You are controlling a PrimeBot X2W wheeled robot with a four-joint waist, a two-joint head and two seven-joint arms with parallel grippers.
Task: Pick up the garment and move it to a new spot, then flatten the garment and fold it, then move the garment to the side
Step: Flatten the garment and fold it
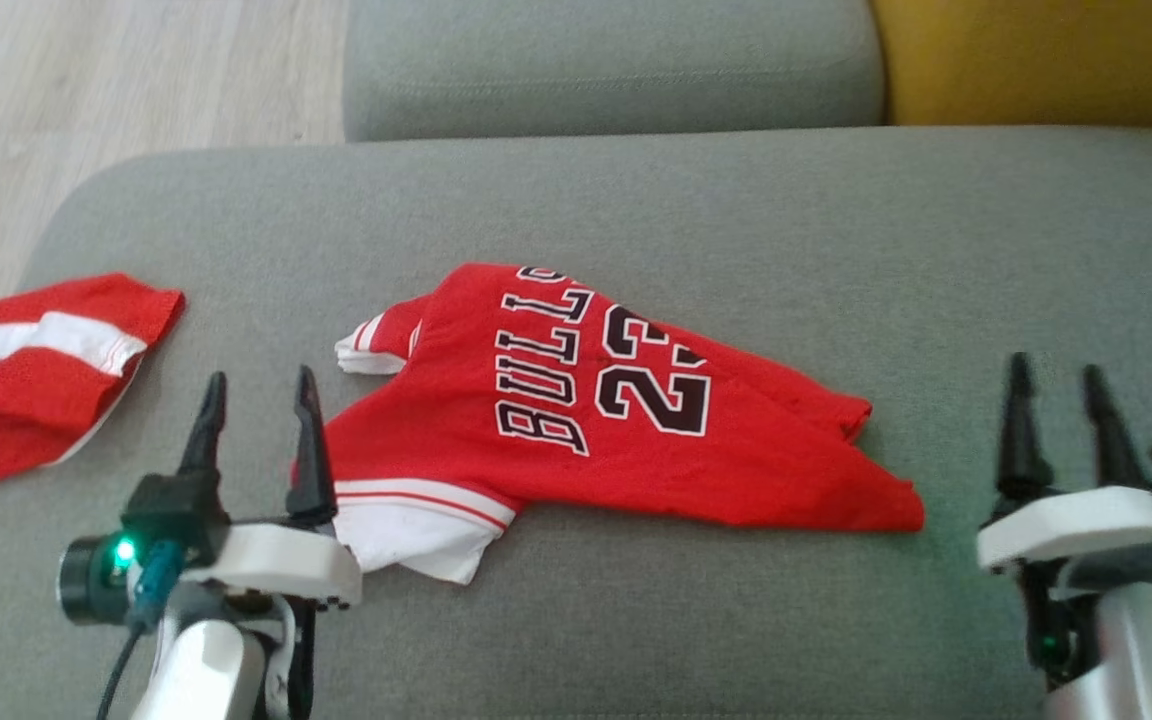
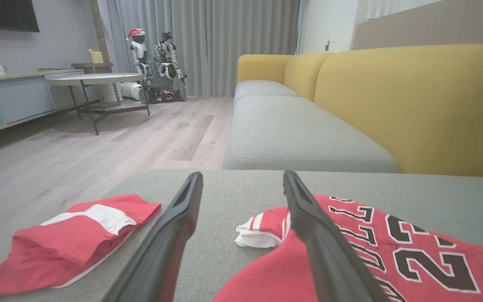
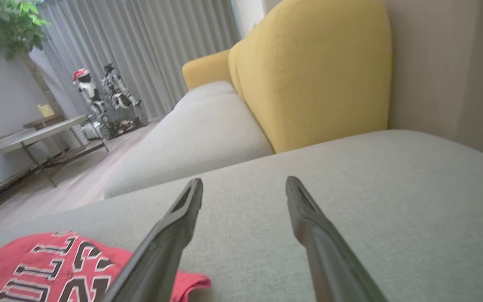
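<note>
While both my jaws stand released, the garment [image 1: 576, 400] lies rumpled between them; flattening, folding and side placement appear outstanding.

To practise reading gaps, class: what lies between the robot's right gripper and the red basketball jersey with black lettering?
Only bare grey sofa cushion; the head view shows the red basketball jersey and the right gripper apart.

place: home living room | evidence: grey-and-yellow sofa [image 2: 413, 105], curtains [image 2: 224, 42], round table [image 2: 94, 78], wood floor [image 2: 99, 147]
</note>
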